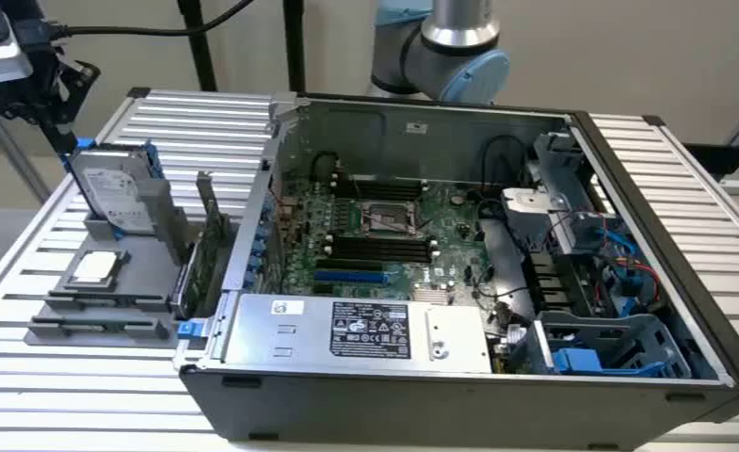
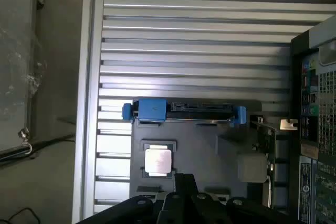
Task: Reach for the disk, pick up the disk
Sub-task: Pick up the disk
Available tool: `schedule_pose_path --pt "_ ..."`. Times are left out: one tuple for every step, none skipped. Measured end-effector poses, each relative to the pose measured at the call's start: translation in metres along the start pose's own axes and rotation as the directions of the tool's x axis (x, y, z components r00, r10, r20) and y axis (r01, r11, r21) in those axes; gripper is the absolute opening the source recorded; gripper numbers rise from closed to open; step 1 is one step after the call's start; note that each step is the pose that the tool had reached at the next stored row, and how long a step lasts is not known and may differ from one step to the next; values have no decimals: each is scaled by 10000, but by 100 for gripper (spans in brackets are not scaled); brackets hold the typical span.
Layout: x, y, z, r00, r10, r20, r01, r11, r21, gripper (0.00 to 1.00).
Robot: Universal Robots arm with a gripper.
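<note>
Silver-grey, blue-framed rectangular disk (image 1: 103, 184) stood upright near the slatted table's (image 1: 670, 169) edge; the black gripper (image 1: 61, 122), shut, hovered near its top mid-reach, needing alignment.

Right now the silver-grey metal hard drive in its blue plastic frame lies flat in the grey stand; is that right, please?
Not quite: the exterior view shows the silver-grey metal hard drive standing on edge in the grey stand.
</note>
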State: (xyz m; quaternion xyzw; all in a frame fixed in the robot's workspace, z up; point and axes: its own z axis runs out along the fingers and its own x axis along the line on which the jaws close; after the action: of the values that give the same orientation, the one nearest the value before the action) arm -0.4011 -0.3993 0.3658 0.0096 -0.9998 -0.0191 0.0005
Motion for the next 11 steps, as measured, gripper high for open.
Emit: schedule_pose_path --pt "0 0 0 10000 0 1 0 10000 0 11" --pt "0 0 0 10000 0 0 0 10000 0 11" --pt "0 0 0 10000 0 1 0 10000 0 11" --pt "0 0 0 10000 0 0 0 10000 0 11" --pt "0 0 0 10000 0 0 0 10000 0 11" --pt "0 0 0 10000 0 1 0 10000 0 11" --pt "0 0 0 10000 0 0 0 10000 0 11" --pt "0 0 0 10000 0 1 0 10000 0 11" --pt "0 0 0 10000 0 0 0 10000 0 11" --pt "0 0 0 10000 0 0 0 10000 0 11" --pt "0 0 0 10000 0 1 0 10000 0 11"
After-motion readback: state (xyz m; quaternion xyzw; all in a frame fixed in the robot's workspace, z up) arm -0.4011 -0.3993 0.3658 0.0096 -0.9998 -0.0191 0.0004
